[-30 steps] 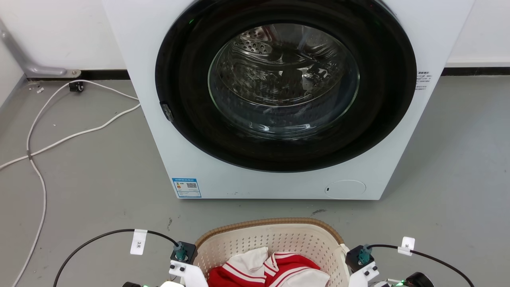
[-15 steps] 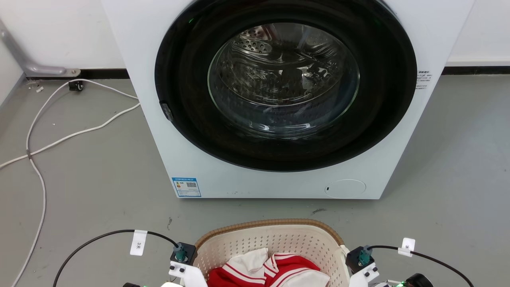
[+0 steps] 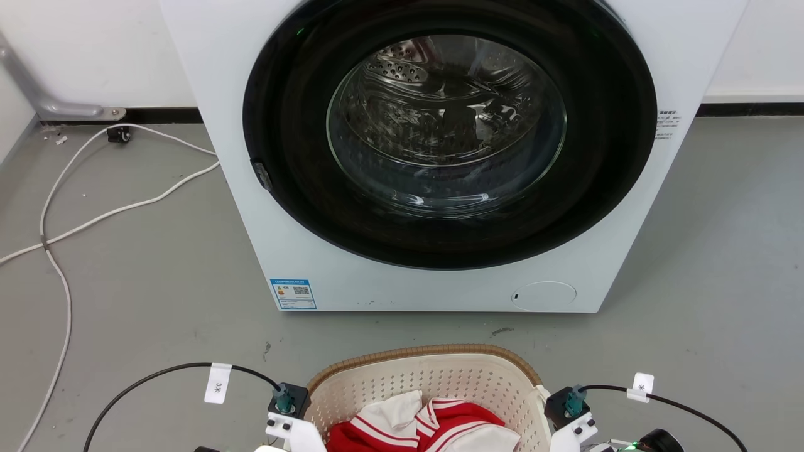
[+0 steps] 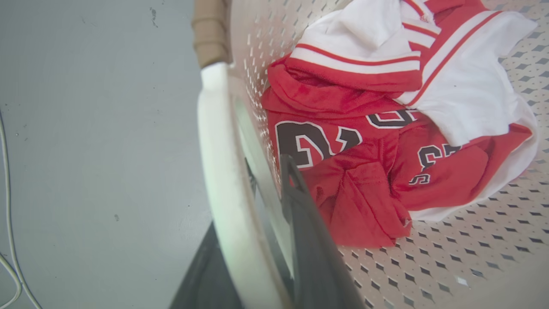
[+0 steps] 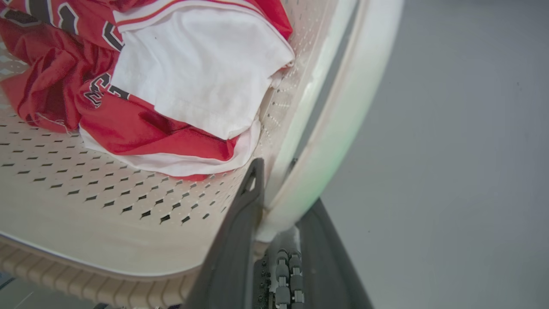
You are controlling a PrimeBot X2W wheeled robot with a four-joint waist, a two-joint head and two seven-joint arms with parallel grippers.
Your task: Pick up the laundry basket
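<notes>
The laundry basket, cream perforated plastic with a brown woven rim, sits at the bottom centre of the head view, holding a red and white jersey. In the left wrist view my left gripper is shut on the basket's white side handle, one dark finger inside the wall and one outside. My right gripper clamps the other white handle the same way. I cannot tell whether the basket rests on the floor.
A big white washing machine with a round black door stands close ahead of the basket. White cables trail over the grey floor at the left. A metal pipe runs along the wall.
The whole head picture has crept a few pixels, a camera shift. Basket, jersey and both wrists keep the same places relative to each other.
</notes>
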